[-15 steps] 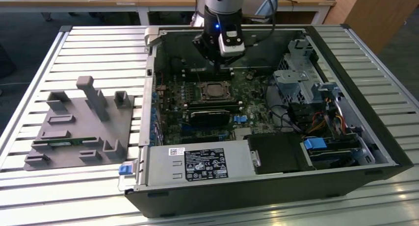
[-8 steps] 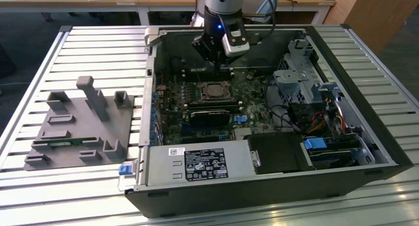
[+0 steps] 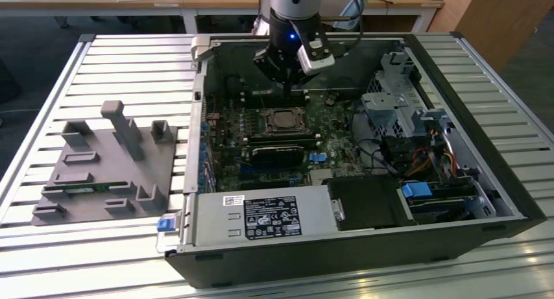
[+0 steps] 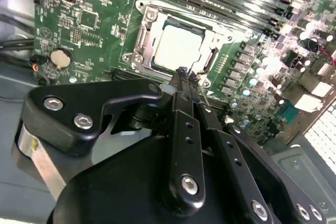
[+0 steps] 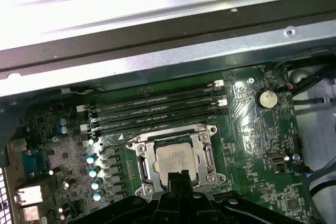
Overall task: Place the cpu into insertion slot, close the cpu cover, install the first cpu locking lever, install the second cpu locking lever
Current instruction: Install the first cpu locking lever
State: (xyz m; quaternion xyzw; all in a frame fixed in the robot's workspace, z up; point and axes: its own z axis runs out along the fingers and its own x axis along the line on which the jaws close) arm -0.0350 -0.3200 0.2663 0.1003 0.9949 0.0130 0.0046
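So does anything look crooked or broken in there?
Nothing stands out. The cpu sits square inside the cpu cover, which lies flat around it, and the gripper hangs just beside the cover's edge.

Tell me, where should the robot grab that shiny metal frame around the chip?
Probably by one thin side rail of the cpu cover, coming straight down from above. It lies flat around the cpu, so its narrow rim is about all there is to pinch. The memory slots crowd two opposite sides, so a rail away from them looks easier.
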